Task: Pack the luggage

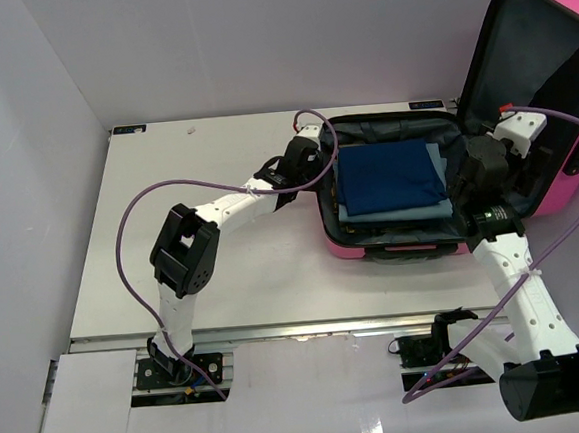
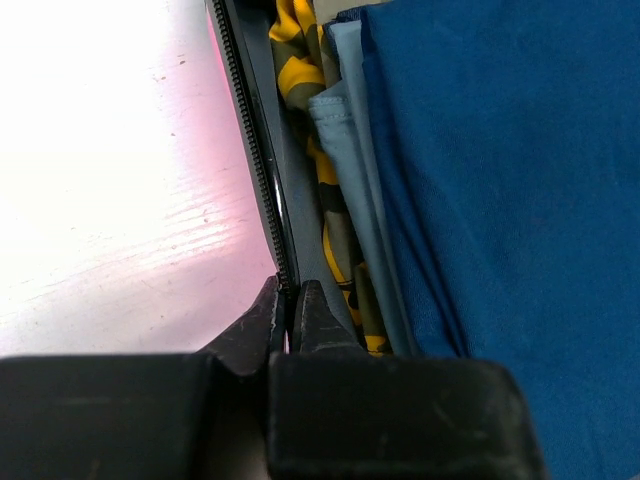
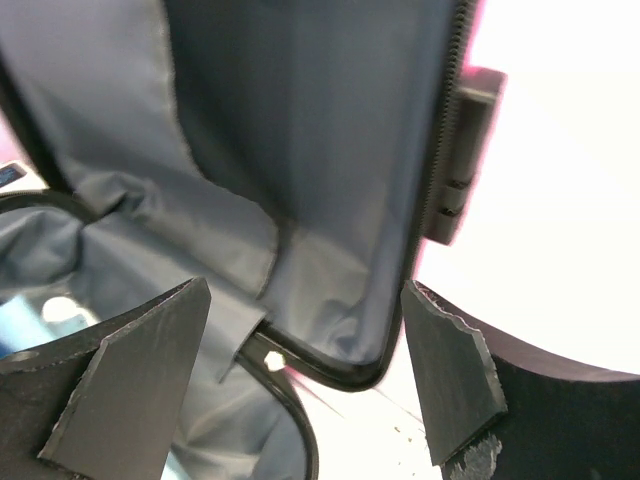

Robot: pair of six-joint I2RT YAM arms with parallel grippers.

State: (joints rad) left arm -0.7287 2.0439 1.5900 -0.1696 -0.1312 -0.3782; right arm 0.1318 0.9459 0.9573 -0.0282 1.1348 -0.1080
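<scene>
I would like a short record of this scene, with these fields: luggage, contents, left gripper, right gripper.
luggage: open on table, lid raised at right
contents: folded dark blue cloth on light blue cloth; yellow patterned cloth along left wall
left gripper: shut, at luggage's left rim
right gripper: open, facing lid lining

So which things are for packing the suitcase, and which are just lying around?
For packing: pink suitcase; dark blue cloth, light blue cloth and yellow patterned cloth inside it; left fingers, shut at its edge; right fingers, open by the lid.
Just there: white table; purple cables.
</scene>
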